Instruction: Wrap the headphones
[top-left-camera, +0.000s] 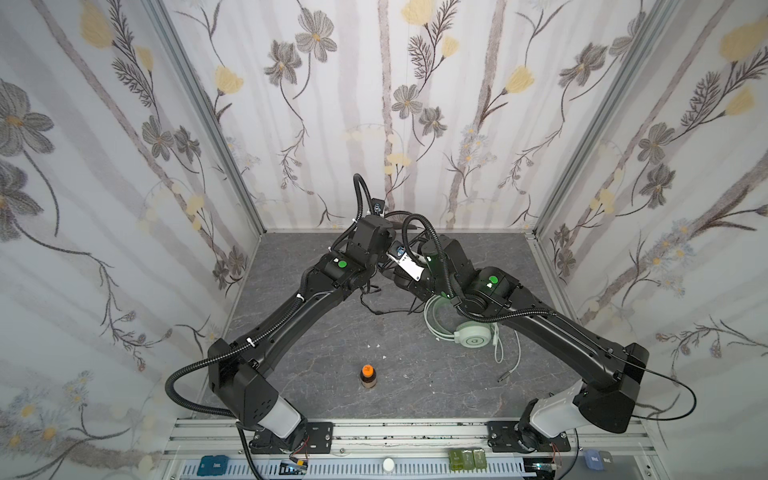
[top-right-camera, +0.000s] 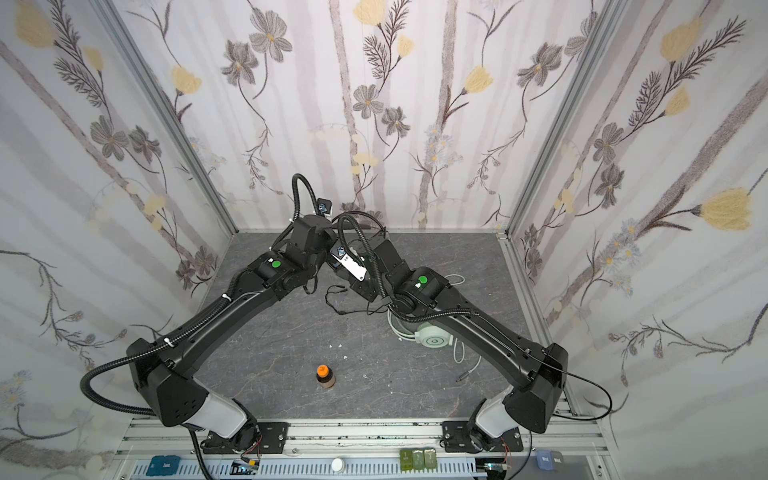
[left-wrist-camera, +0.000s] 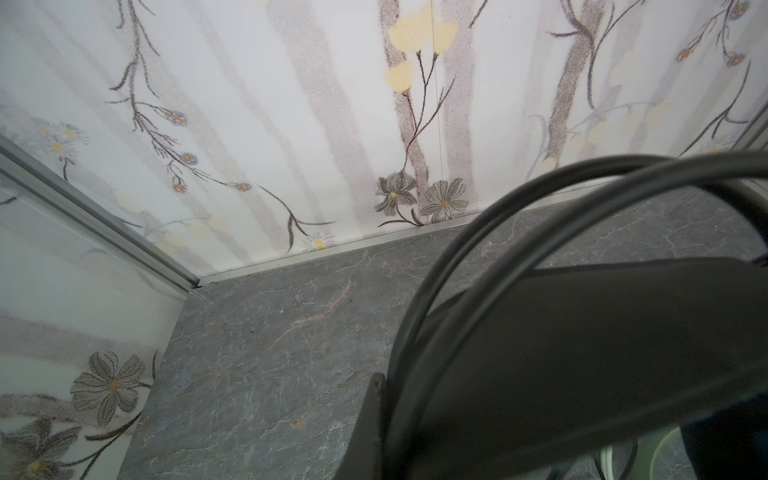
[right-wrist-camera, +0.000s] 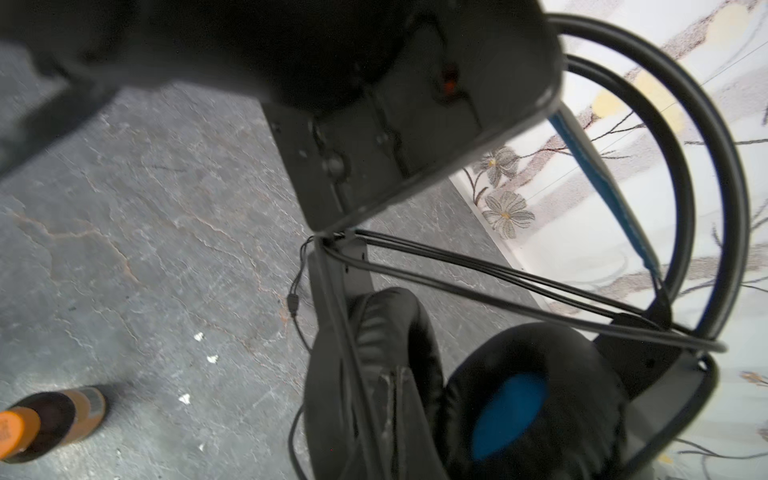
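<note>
The left claw (left-wrist-camera: 387, 388) is clenched at the far middle of the grey table (top-left-camera: 291, 353). The two thin bows of the black headphones (right-wrist-camera: 561, 361) run right along its finger, though I cannot tell whether they are pinched there. At the near middle a small bottle (top-left-camera: 368, 376) with an orange cap stands upright, well apart from both headsets. The black headphones are at the far middle where the two arms meet, mostly hidden under them in both top views; the right wrist view shows the ear pads, one with a blue centre. The right claw (right-wrist-camera: 328, 245) is clenched on the black cable (top-left-camera: 376, 310), whose strands stretch from its tip across to the headset, while the loose end trails on the table. Further right, the green headphones (top-left-camera: 471, 334) lie flat on the table, partly under the right arm, their pale cable (top-left-camera: 498, 349) sprawled loose toward the near side.
</note>
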